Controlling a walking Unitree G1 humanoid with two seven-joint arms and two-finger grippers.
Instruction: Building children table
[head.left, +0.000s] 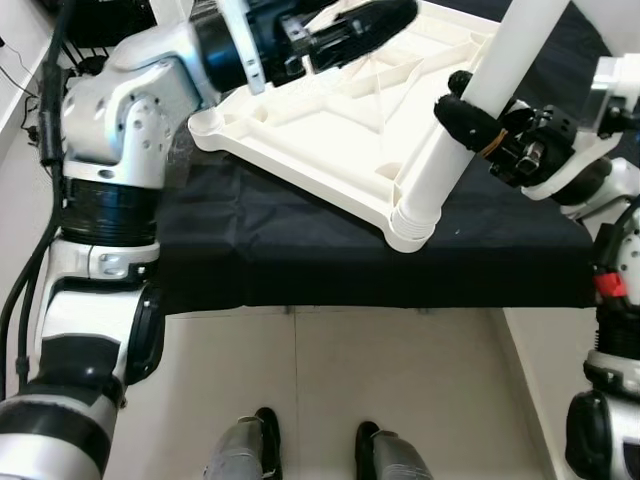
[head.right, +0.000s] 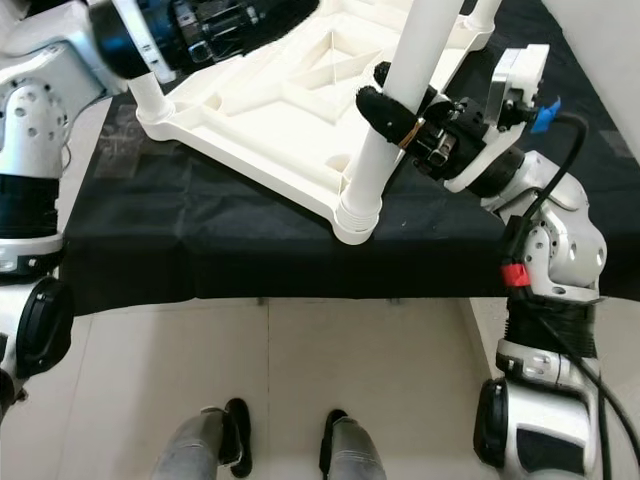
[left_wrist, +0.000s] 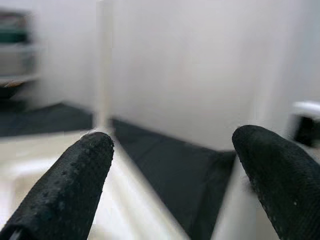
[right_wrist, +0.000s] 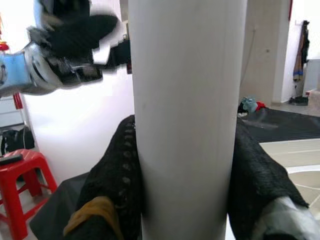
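While your right gripper (head.right: 400, 118) clamps the leg (head.right: 395, 110) standing in the tabletop (head.left: 330, 130), your left gripper (head.left: 385, 18) hovers open above it.

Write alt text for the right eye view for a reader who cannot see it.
The right gripper clamps a white table leg standing in the corner socket of an upturned white tabletop on a black cloth. The left gripper reaches over the tabletop's left part.
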